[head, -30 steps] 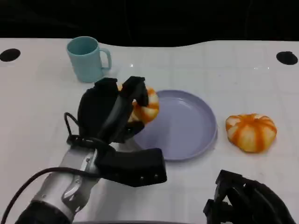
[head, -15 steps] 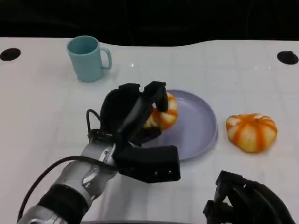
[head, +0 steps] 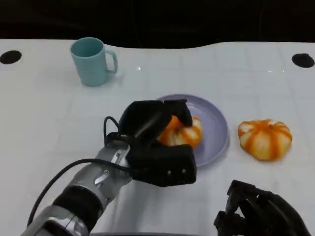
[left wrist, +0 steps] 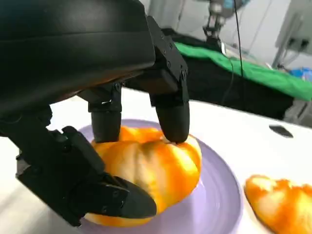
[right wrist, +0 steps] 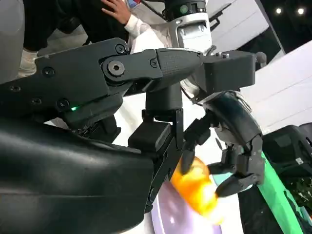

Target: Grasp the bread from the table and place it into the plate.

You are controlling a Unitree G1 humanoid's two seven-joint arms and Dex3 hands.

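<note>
Orange-and-cream bread [head: 184, 133] sits gripped in the left hand [head: 150, 123], over the lavender plate [head: 212, 129], toward the plate's near-left part. Left wrist view: black fingers [left wrist: 170, 109] press on the top of the bread [left wrist: 153, 168], a thumb-side finger wraps it from below, so the fingers are clamped on it; underside looks to be touching the plate [left wrist: 222, 204], tho the contact line is partly hidden & I can't be sure. Left forearm comes in from lower left of head view, silver w/ a black cable looped beside it.

Right hand [head: 258, 214] is low at the near-right edge of the table [head: 44, 113], well apart from the plate; fingers look curled in, nothing in them as far as the head view shows. Right wrist view: the left hand [right wrist: 234, 146] seen from the side, holding the bread [right wrist: 197, 190] above the plate [right wrist: 170, 219]; a person's hand & sleeve in the background.

2nd bread roll [head: 265, 138], same orange stripes, lies on the table just right of the plate, not touching it; also seen in left wrist view [left wrist: 280, 202]. Teal mug [head: 92, 61] stands upright at far left, handle to the right, well apart from the plate.
</note>
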